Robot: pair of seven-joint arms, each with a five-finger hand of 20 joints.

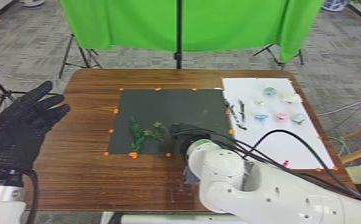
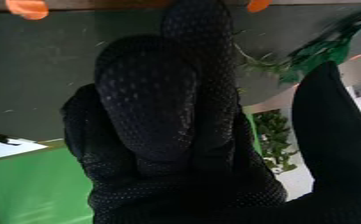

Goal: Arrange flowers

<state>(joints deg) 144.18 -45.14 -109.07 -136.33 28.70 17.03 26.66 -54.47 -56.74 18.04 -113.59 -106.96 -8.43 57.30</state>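
"Where are the flowers?"

"Two leafy green stems (image 1: 136,135) lie side by side on the left of the dark mat (image 1: 181,105). To the right, I see loose blooms in blue, pink and white (image 1: 281,117) spread over the white sheet (image 1: 247,87), with dark slender pieces (image 1: 240,111) near its left edge."

"How far along are we?"

"Early, I'd judge. Greenery is down, but no bloom sits with it, so the colour is left to add."

"And my right robot hand (image 2: 145,95)?"

"Over the mat, just beside the greens. Its thumb stands wide of the fingers, and I make out nothing in its grip."

"The left robot hand (image 1: 18,127)?"

"Off by the left side of the counter (image 1: 79,155), fingers spread, holding nothing. Beyond the far edge I have a green cloth (image 1: 123,25) hanging."
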